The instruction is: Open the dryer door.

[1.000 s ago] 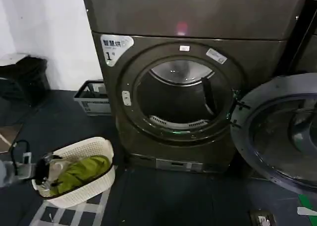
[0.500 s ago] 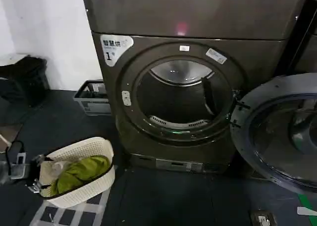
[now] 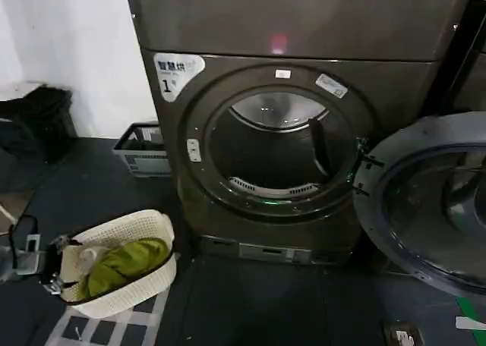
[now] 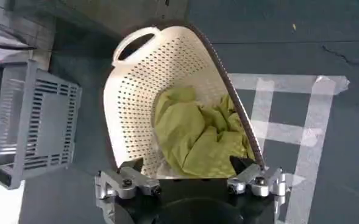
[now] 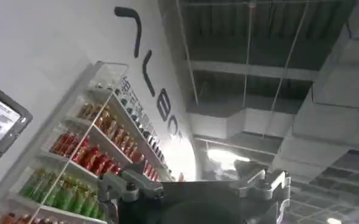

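The dryer door (image 3: 425, 202) stands swung wide to the right of the machine, its grey inner side and dark glass facing me. The round drum opening (image 3: 277, 145) is uncovered and its metal drum shows inside. My left gripper (image 3: 52, 266) hangs low at the far left, beside the rim of a laundry basket. In the left wrist view the left gripper (image 4: 185, 164) is open above that basket, with nothing between its fingers. My right gripper (image 5: 188, 176) is open too, pointing up at a ceiling and shelves, far from the door.
A white perforated basket (image 3: 121, 262) holding a green cloth (image 4: 197, 137) sits on the floor left of the dryer. A grey slatted crate (image 3: 140, 149) stands by the wall, with a black bin (image 3: 38, 122) farther left. White tape lines (image 4: 313, 134) mark the dark floor.
My left gripper has drawn back to the left, away from the basket, and now holds still. The door has not moved.
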Robot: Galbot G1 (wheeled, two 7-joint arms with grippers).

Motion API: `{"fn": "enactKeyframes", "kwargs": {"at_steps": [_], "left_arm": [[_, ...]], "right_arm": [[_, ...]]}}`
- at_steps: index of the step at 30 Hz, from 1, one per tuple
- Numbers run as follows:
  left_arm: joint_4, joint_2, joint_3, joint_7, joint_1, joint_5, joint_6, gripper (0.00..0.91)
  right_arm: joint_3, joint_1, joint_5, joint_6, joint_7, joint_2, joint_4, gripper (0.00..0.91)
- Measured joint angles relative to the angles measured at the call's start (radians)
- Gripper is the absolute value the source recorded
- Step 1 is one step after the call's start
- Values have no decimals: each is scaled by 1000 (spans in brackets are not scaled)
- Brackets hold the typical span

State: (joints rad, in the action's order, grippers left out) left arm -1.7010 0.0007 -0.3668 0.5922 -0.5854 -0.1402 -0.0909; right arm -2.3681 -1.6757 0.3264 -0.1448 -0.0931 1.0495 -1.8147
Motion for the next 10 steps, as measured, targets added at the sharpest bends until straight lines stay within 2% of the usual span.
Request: {"fn": "enactKeyframes", "kwargs": {"at_steps": [10], "left_arm": [[-3, -5, 0, 9, -1, 1, -3, 907]], "right_arm": [[6, 7, -17, 0, -3, -3, 2, 907]]}}
